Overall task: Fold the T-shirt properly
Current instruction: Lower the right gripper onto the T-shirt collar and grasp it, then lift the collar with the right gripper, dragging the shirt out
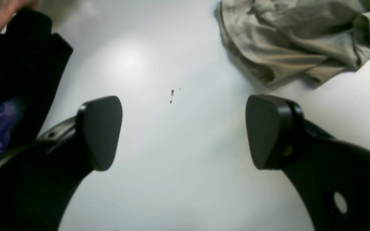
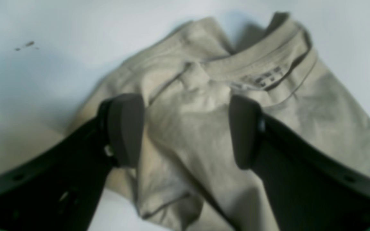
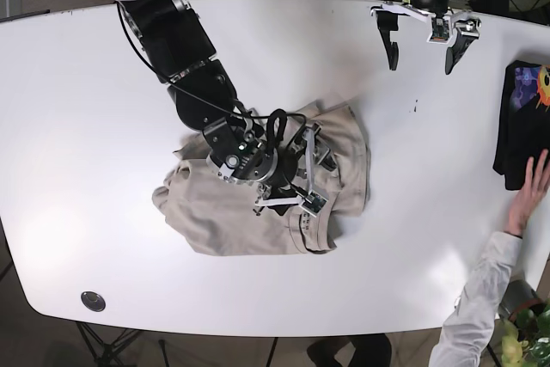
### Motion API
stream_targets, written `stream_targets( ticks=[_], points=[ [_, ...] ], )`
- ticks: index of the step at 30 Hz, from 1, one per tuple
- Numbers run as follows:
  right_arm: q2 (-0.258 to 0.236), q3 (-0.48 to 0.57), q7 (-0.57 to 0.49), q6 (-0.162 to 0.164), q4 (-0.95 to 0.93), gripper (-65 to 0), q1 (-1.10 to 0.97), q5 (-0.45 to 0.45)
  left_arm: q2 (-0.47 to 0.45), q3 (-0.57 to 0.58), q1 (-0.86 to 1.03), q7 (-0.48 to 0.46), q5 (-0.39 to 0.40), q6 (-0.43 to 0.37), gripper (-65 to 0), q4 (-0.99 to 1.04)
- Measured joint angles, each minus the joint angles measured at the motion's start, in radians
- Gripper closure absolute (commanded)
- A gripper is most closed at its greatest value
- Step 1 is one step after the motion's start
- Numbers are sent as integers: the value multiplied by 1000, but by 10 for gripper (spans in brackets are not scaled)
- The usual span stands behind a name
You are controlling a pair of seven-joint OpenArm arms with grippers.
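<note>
A crumpled beige cotton T-shirt (image 3: 258, 204) lies mid-table on the white oval worktop (image 3: 86, 126). The right gripper (image 3: 301, 174) hovers spread over its collar. The left gripper (image 3: 421, 40), also spread, hangs near the far edge. A folded black printed shirt (image 3: 520, 126) and a person's hand (image 3: 531, 182) occupy the right edge.

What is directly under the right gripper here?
The crumpled beige T-shirt lies under the open right gripper, collar just beyond the fingers. The table beneath it is white.
</note>
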State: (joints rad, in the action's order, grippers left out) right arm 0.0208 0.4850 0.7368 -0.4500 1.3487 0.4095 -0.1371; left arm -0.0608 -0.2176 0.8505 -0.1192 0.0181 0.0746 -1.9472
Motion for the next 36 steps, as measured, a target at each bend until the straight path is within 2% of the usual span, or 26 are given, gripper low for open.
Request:
stream_targets(
  ticks=[10, 19, 25, 31, 34, 36],
  points=[
    [67, 1, -117, 4, -319, -400, 100, 2, -10, 0, -3, -1, 1, 0, -572, 2],
    [90, 1, -241, 4, -443, -396, 108, 1, -10, 0, -25, 0, 1, 0, -572, 30],
    [106, -6, -319, 5, -509, -395, 108, 119, -40, 12, -34, -1, 1, 0, -572, 43],
    [107, -6, -363, 84, -527, -388, 105, 133, -54, 22, -34, 0, 1, 0, -572, 43],
    [106, -6, -363, 95, -527, -308, 105, 133, -54, 23, -36, 0, 1, 0, -572, 43],
    [106, -6, -362, 94, -526, -184, 105, 130, -54, 23, -48, 1, 0, 0, -572, 44]
  ],
)
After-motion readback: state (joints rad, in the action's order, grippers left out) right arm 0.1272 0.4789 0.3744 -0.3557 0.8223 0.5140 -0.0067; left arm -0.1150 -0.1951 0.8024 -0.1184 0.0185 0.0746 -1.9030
